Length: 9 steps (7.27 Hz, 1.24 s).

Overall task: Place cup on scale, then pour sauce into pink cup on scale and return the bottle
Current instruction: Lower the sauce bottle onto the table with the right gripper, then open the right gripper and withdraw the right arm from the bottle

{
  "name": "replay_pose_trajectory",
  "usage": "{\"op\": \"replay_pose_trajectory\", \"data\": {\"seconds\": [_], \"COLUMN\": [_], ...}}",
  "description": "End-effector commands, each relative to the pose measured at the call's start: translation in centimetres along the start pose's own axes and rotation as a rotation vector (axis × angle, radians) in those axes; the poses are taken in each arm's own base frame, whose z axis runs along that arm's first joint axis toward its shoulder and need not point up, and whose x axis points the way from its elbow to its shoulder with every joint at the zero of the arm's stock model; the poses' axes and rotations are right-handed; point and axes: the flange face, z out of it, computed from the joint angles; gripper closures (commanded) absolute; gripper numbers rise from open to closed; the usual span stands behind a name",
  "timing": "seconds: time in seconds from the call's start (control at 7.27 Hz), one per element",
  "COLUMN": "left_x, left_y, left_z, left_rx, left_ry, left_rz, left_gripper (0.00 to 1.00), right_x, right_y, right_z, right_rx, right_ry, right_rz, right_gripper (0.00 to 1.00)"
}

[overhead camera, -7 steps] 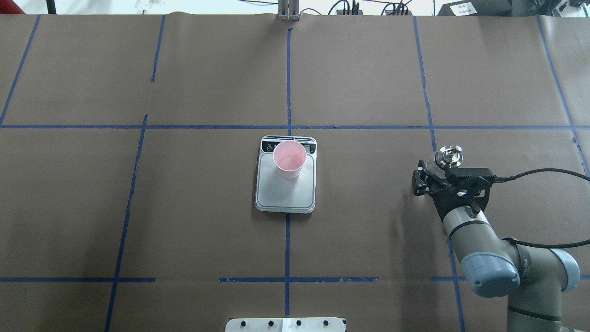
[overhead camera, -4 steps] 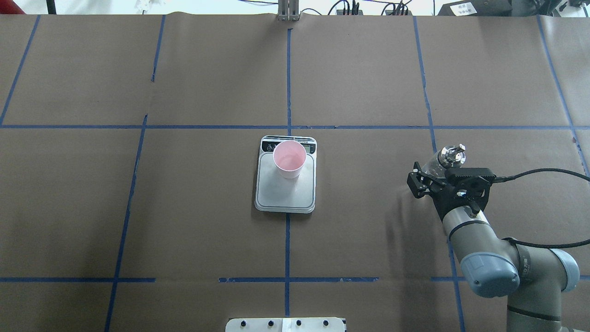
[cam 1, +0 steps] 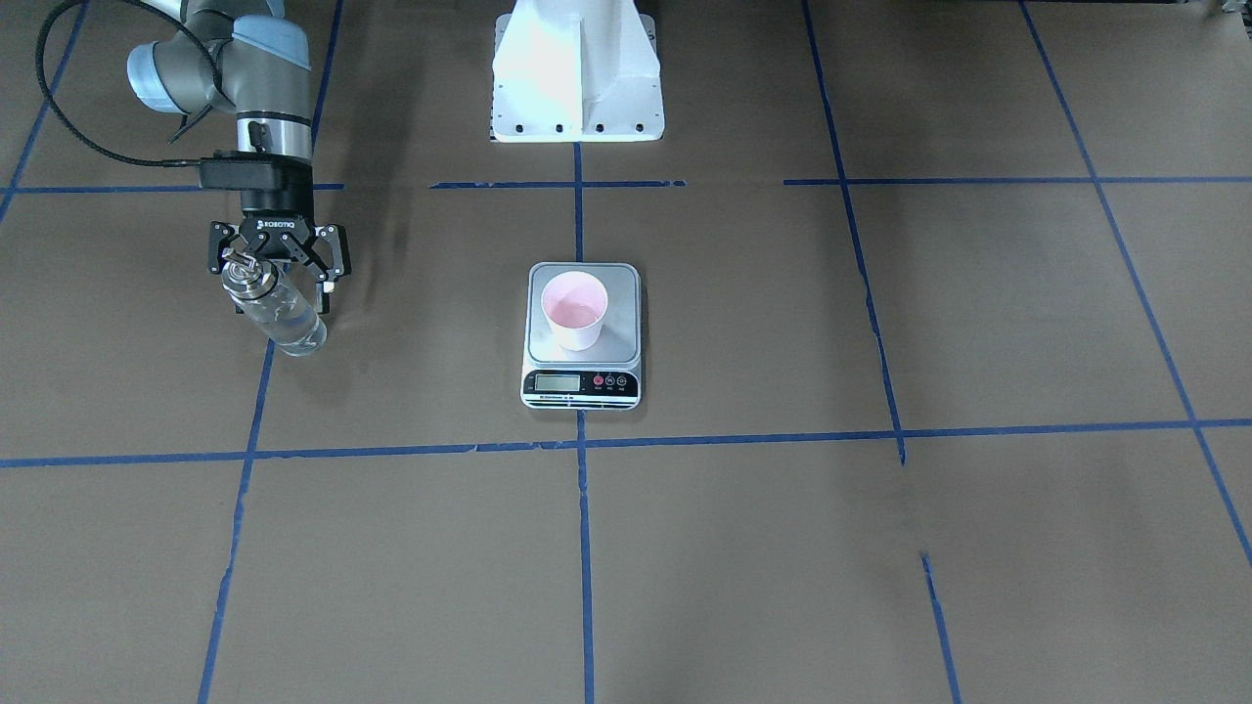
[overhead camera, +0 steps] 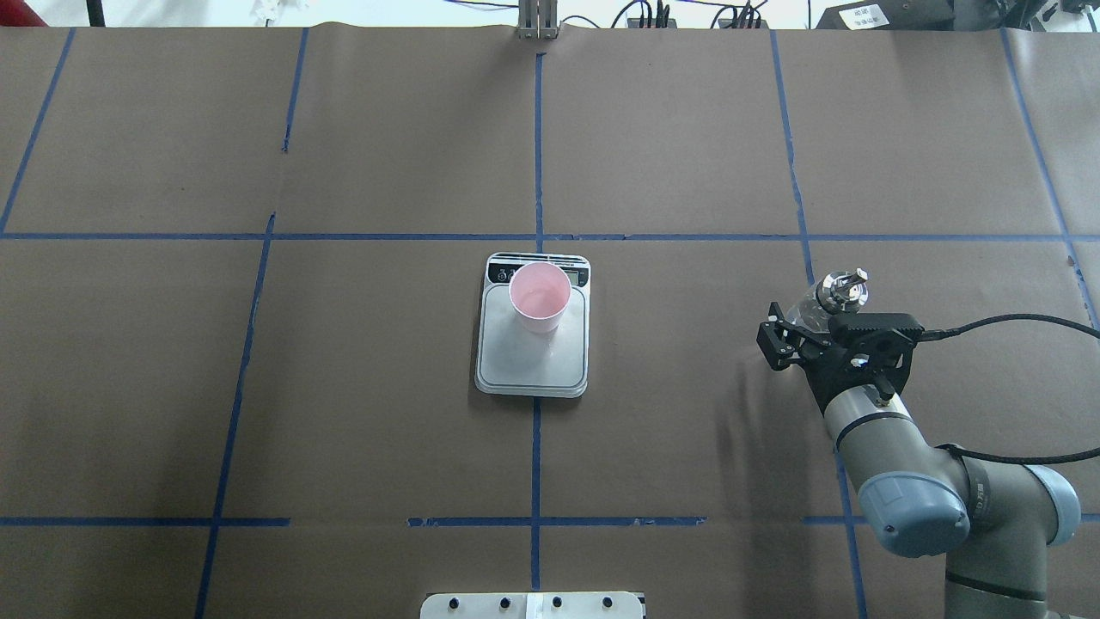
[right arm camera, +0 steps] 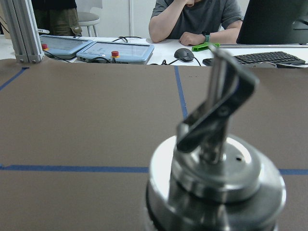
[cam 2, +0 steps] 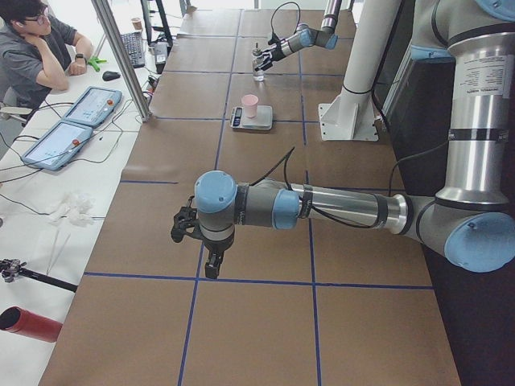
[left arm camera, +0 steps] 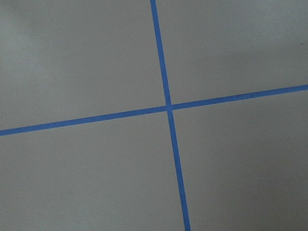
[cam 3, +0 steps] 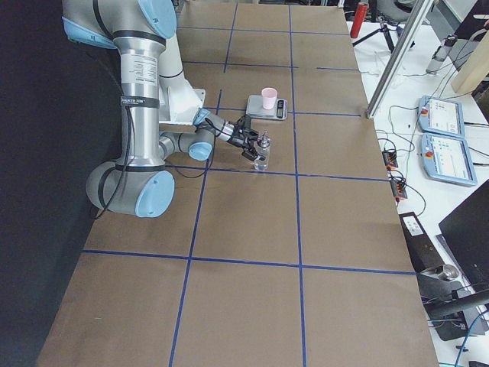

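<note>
My right gripper's (cam 1: 276, 293) jaws have spread apart around the bottle (cam 1: 289, 328), well apart from the scale (cam 1: 626, 284) carrying the cup (cam 1: 574, 311); left gripper's (cam 2: 193, 249) jaws, fully open.

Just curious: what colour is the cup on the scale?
The cup is pale pink, clearest in the overhead view.

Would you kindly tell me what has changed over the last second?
The right hand opened its fingers wider around the bottle, letting it go; the bottle barely shifted. The cup and the scale stayed as they were.
</note>
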Motion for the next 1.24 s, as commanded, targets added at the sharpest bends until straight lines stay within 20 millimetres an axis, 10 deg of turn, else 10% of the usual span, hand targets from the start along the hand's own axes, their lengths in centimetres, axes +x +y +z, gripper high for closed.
{"op": "replay_pose_trajectory", "data": {"seconds": [0.0, 1.1], "left_x": [0.0, 0.1], "left_y": [0.0, 0.0], "left_z": [0.0, 0.0], "left_rx": [0.000, 0.000], "left_ry": [0.001, 0.001], "left_rz": [0.000, 0.002], "left_gripper": [0.00, 0.00], "right_x": [-0.2, 8.6], "right_y": [1.9, 3.2], "right_z": [-1.4, -6.1], "right_rx": [-0.003, -0.059], "right_ry": [-0.021, -0.139], "right_rz": [-0.017, -0.128], "right_gripper": [0.00, 0.00]}}
